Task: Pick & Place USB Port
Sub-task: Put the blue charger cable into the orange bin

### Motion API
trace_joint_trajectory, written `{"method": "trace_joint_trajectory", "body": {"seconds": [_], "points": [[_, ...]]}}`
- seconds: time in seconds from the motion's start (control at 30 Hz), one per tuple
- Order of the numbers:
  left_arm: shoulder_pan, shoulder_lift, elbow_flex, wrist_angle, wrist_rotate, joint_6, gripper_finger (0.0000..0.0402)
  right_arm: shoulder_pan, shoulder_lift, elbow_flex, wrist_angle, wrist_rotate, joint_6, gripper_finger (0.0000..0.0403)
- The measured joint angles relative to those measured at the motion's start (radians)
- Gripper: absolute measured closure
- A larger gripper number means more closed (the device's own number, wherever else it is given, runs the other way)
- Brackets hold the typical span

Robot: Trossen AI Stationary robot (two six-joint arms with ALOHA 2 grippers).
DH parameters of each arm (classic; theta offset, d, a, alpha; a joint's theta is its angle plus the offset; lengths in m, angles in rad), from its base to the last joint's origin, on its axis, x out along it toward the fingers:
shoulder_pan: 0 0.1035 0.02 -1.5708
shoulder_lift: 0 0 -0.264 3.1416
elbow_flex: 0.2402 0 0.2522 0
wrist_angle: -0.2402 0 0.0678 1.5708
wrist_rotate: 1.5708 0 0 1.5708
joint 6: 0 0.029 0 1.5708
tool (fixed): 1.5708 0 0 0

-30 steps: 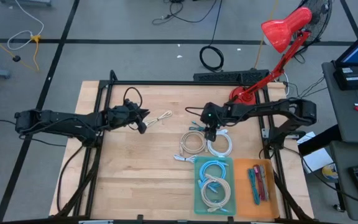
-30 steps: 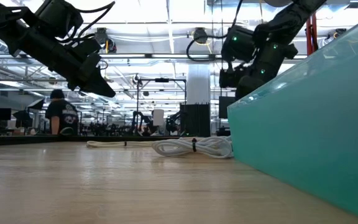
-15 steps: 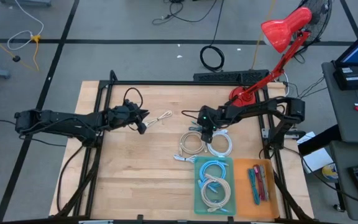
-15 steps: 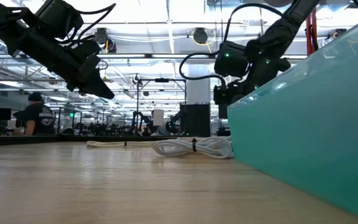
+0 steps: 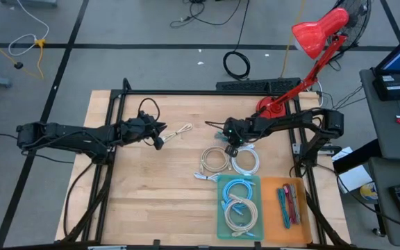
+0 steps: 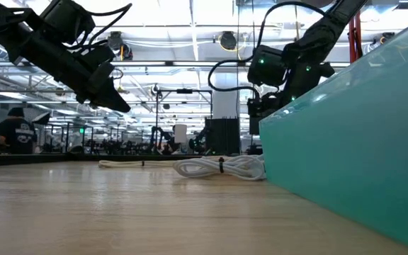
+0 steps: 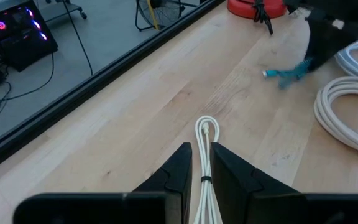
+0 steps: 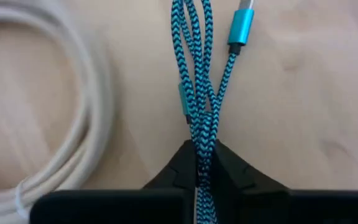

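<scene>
A blue braided USB cable point(image 8: 197, 74) with a metallic blue plug point(image 8: 241, 25) lies on the wooden table point(image 5: 151, 187), right of centre. My right gripper point(image 5: 230, 147) stands over it, shut on its strands. At mid-left, above the table, my left gripper point(image 5: 160, 139) is slightly open and empty. A thin white cable bundle lies on the wood beyond the fingers. My left gripper does not hold the white bundle, which has a dark tie point(image 7: 202, 180). The doubled strands lie on the table beyond the fingertips. My right gripper pinches several blue braided strands point(image 8: 199, 152) together between its two fingertips, coming from above and pointing down. The rest of the cable and its plug lie on the wood beyond the fingers.
Two white cable coils point(image 5: 214, 160) point(image 5: 245, 162) lie just near of the right gripper. A teal tray point(image 5: 221, 208) holding coiled cables and an orange tray point(image 5: 269, 201) with tools stand at the near right. A red desk lamp point(image 5: 311, 42) stands at the far right corner.
My right gripper has come down and shifted a little toward the table's left edge, onto the blue cable.
</scene>
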Motion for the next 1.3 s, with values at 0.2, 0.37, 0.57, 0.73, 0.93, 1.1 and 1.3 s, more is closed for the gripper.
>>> {"method": "trace_joint_trajectory", "body": {"seconds": [0.2, 0.37, 0.57, 0.73, 0.93, 1.1, 1.3], "points": [[0.000, 0.000, -0.005, 0.013, 0.000, 0.002, 0.0339, 0.000, -0.130, 0.056, -0.125, 0.132, 0.190, 0.0383], [0.000, 0.000, -0.047, 0.071, 0.002, 0.002, 0.0339, 0.024, -0.304, 0.099, -0.373, 0.208, 0.427, 0.0392], [0.000, 0.000, -0.095, 0.157, 0.003, 0.005, 0.0339, 0.144, -0.494, 0.097, -0.710, 0.252, 0.813, 0.0391], [0.000, 0.000, -0.096, 0.170, 0.003, 0.016, 0.0339, 0.299, -0.537, 0.097, -0.843, 0.290, 1.049, 0.0391], [0.000, 0.000, -0.096, 0.225, 0.036, 0.015, 0.0339, 0.435, -0.517, 0.097, -0.917, 0.290, 1.210, 0.0391], [0.000, 0.000, -0.096, 0.269, 0.053, 0.021, 0.0339, 0.575, -0.499, 0.097, -0.917, 0.288, 1.351, 0.0391], [0.000, 0.000, -0.096, 0.329, 0.053, 0.009, 0.0339, 0.793, -0.449, 0.097, -0.945, 0.288, 1.595, 0.0391]]}}
